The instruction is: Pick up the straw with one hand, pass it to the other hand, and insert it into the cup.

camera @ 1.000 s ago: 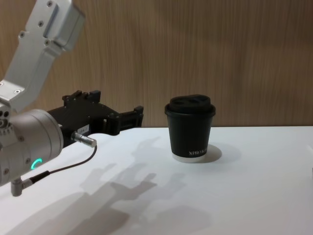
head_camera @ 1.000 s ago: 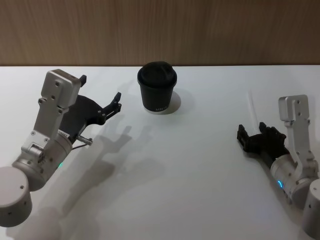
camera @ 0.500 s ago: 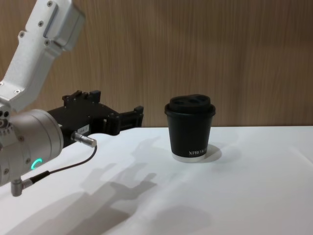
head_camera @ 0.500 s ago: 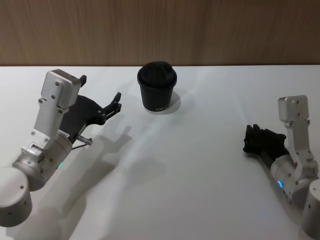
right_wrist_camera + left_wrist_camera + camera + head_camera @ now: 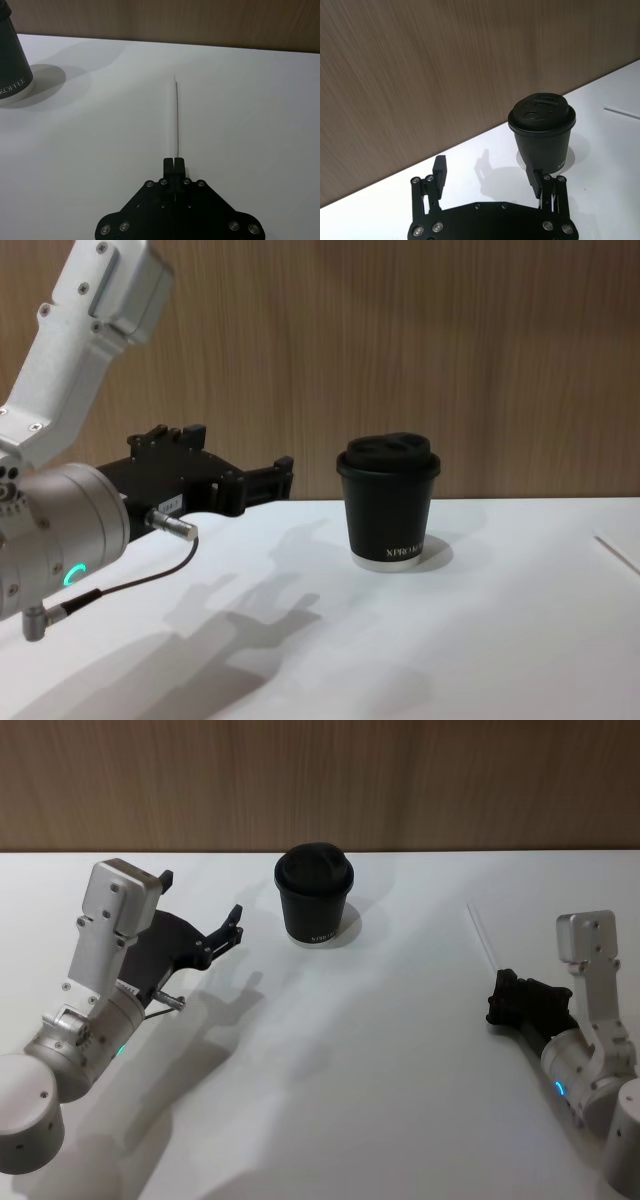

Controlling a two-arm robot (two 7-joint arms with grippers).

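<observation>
The black lidded cup (image 5: 314, 896) stands upright at the back middle of the white table; it also appears in the chest view as the cup (image 5: 390, 505). My right gripper (image 5: 499, 992) sits low at the right and is shut on one end of the thin white straw (image 5: 482, 933). The straw reaches from the gripper toward the back. In the right wrist view the straw (image 5: 176, 116) runs straight out from the right gripper (image 5: 174, 163). I cannot tell if it touches the table. My left gripper (image 5: 203, 898) hovers left of the cup, open and holding nothing.
A wood-panel wall (image 5: 320, 780) closes off the table's far edge just behind the cup. White tabletop (image 5: 380, 1050) stretches between the two arms. In the left wrist view the cup (image 5: 542, 131) stands just beyond the left gripper (image 5: 488, 176).
My right gripper went from open to shut, taking hold of the straw. The straw now sticks out of it toward the back left. Left arm and cup stayed put.
</observation>
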